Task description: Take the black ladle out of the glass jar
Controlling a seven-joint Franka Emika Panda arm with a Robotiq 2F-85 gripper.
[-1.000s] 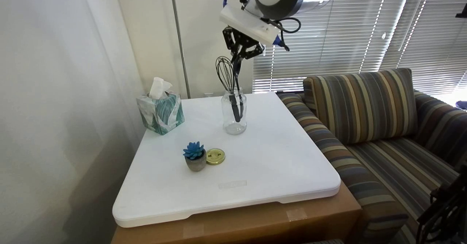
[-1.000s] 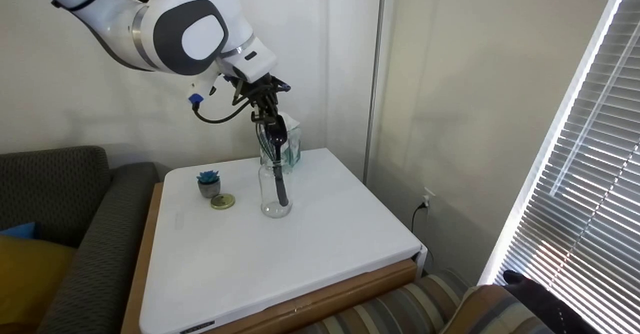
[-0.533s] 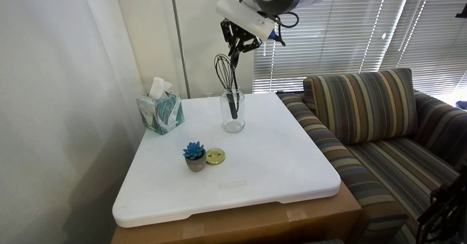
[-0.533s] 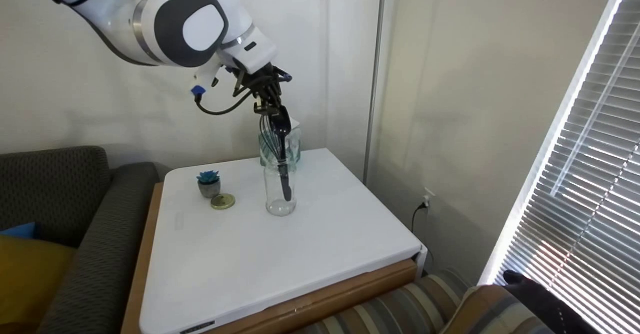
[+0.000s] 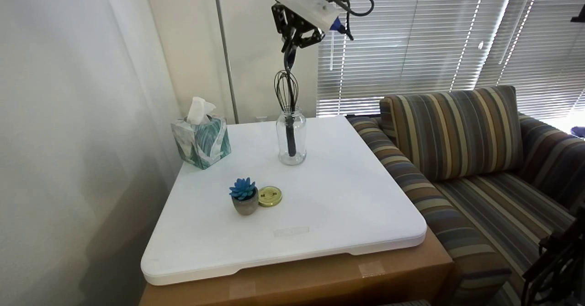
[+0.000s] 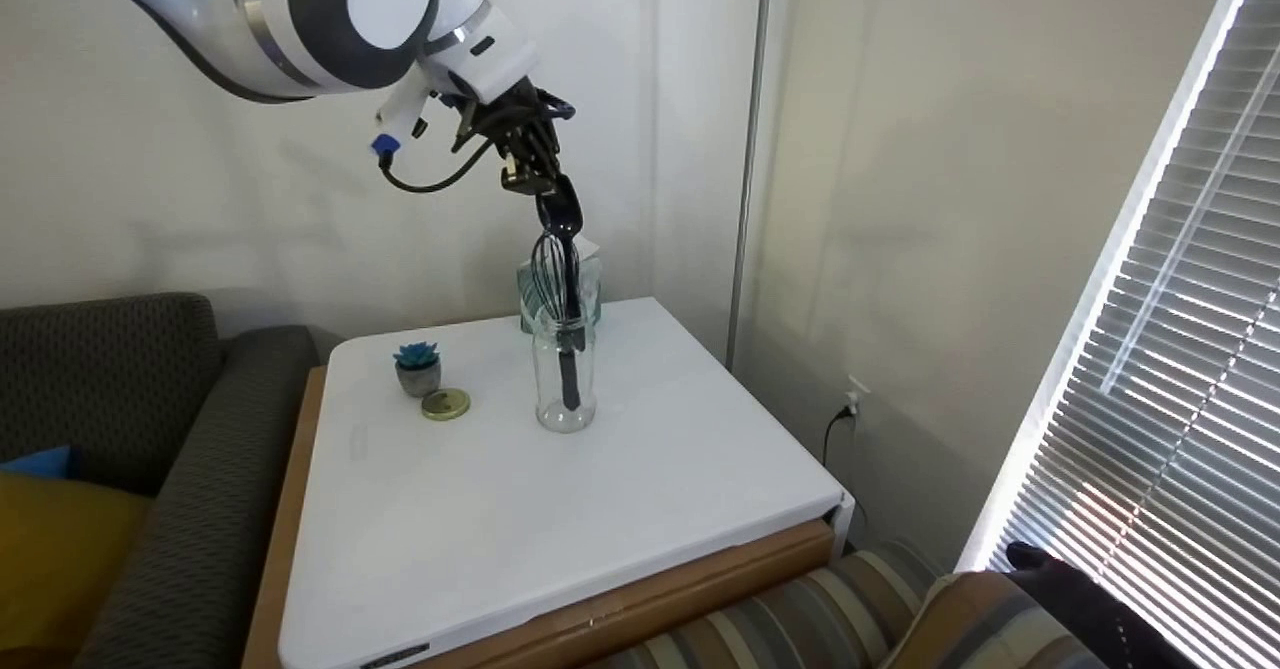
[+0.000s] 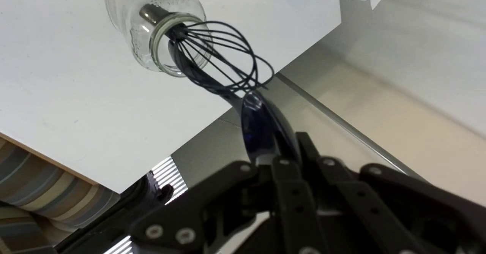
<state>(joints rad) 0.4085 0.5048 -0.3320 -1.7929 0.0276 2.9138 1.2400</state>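
Note:
My gripper (image 5: 289, 46) is shut on the rim of the dark ladle's bowl, high above the table; it also shows in an exterior view (image 6: 550, 187) and the wrist view (image 7: 291, 144). The black ladle (image 5: 289, 60) hangs bowl up, handle down; its bowl shows in the wrist view (image 7: 260, 123). The handle's lower end is at the mouth of the glass jar (image 5: 300, 136), seemingly just inside it (image 6: 548, 379). The wire whisk (image 5: 291, 139) stands in the jar, wires up, close beside or touching the ladle handle, as the wrist view shows (image 7: 177, 32).
A teal tissue box (image 5: 203, 143) stands at the table's far corner by the wall. A small potted blue succulent (image 5: 244, 198) and a gold lid (image 5: 270, 196) lie nearer on the white table (image 5: 347, 201). A striped sofa (image 5: 457, 141) stands beside the table.
My gripper has risen with the ladle, whose handle has slid up from deep in the jar to its mouth. The jar has shifted slightly. The whisk now stands more upright and lower in the jar.

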